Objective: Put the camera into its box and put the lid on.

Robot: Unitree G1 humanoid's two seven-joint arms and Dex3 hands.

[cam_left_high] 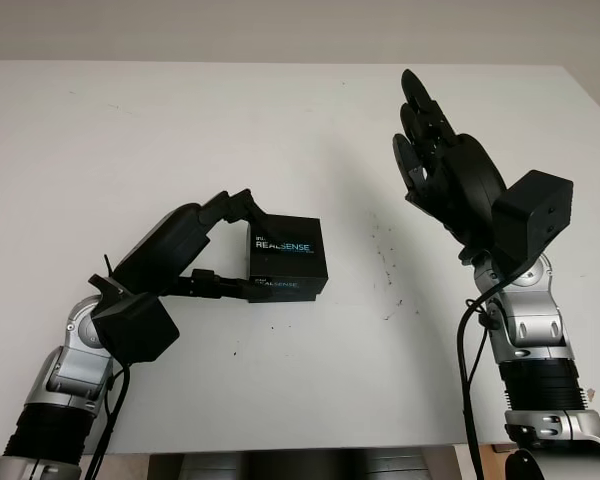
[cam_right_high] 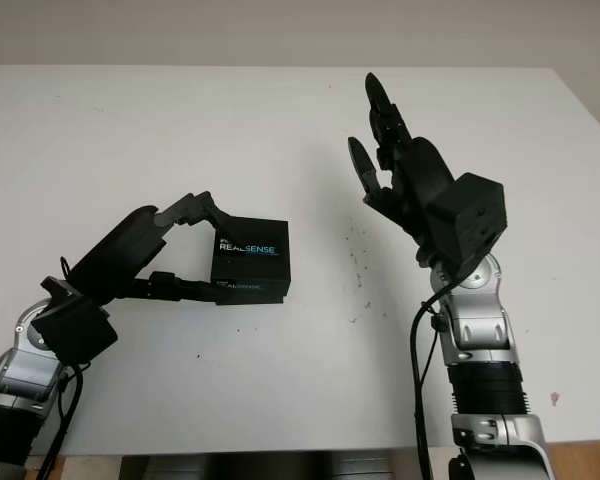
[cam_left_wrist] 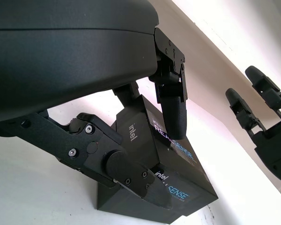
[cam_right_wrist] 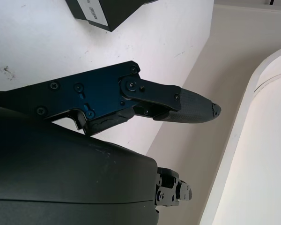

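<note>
The left robot hand (cam_right_high: 212, 258) grips a black rectangular cardboard box (cam_right_high: 251, 257), lid on, on the white bench (cam_right_high: 280, 380). To the right, the right robot hand (cam_right_high: 380, 140) hangs open above the bench.

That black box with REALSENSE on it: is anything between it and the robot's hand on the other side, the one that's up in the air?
Nothing visible. Between the black box, which the left hand grips, and the open right hand, raised above the table, lies bare white tabletop with a few small dark specks.

Black robot hand (cam_left_high: 450, 170), silver forearm joints (cam_left_high: 525, 320), black cables (cam_left_high: 467, 380)
</note>
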